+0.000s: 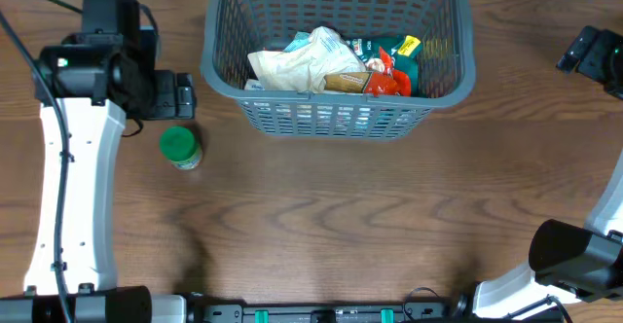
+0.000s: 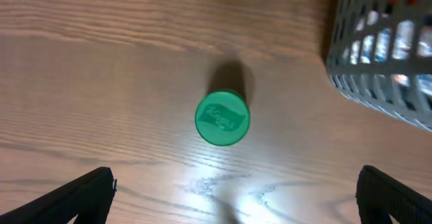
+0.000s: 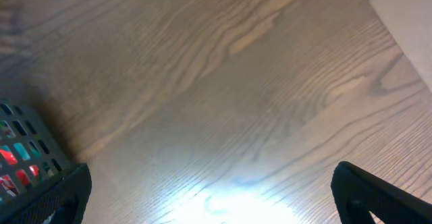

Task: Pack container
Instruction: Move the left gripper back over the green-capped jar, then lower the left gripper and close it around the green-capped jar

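The container, a dark grey lattice basket, stands at the back middle of the table. It holds a crumpled pale bag, a green packet and a red packet. A small jar with a green lid stands upright on the table to its left. My left gripper hovers open just behind the jar; in the left wrist view the green lid lies ahead of the open gripper, untouched. My right gripper is open at the far right, holding nothing, with the container's corner at its left.
The white left arm runs along the table's left side. The right arm's base sits at the front right corner. A pale floor strip shows beyond the table edge in the right wrist view.
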`<act>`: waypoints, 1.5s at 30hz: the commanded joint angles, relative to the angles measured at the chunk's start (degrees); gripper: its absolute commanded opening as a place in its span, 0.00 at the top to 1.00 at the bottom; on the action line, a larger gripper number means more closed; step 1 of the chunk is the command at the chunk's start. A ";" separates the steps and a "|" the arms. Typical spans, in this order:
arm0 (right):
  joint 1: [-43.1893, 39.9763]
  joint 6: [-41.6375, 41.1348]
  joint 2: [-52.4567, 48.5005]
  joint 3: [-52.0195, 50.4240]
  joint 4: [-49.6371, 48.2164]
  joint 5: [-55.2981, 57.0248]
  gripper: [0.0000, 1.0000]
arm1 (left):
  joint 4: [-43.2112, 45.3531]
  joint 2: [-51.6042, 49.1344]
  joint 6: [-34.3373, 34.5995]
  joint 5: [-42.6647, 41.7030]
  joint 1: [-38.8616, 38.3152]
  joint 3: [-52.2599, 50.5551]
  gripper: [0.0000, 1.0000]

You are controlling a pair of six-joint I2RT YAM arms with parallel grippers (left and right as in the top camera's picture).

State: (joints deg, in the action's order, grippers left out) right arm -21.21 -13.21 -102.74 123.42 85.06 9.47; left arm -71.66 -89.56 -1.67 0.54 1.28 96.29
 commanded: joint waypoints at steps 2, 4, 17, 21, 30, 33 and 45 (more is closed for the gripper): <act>-0.35 -0.46 -0.02 0.00 0.02 0.57 0.01 | 1.95 -1.03 0.28 -3.15 2.78 -5.99 0.01; -0.35 -0.46 -0.02 0.00 0.02 0.57 0.01 | 4.42 -1.03 0.28 -6.34 3.39 -9.75 0.01; -0.35 -0.46 -0.02 0.00 0.02 0.57 0.01 | 18.91 -1.05 0.31 -5.35 3.32 -25.94 0.01; -0.35 -0.46 -0.02 0.00 0.02 0.57 0.01 | 21.11 -1.11 0.33 -5.25 3.32 -26.08 0.01; -0.35 -0.46 -0.02 0.00 0.02 0.57 0.01 | 23.39 -6.36 0.37 -3.06 3.32 -26.08 0.01; -0.35 -0.46 -0.02 0.00 0.02 0.57 0.01 | 23.43 -9.07 0.31 -3.06 3.32 -26.08 0.01; -0.35 -0.46 -0.02 0.00 0.02 0.57 0.01 | 25.14 -12.61 0.28 -3.04 3.32 -26.12 0.01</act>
State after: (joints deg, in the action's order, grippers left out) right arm -21.21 -13.21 -102.74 123.42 85.03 9.50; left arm -46.61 -100.99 -1.48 -3.42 4.45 70.32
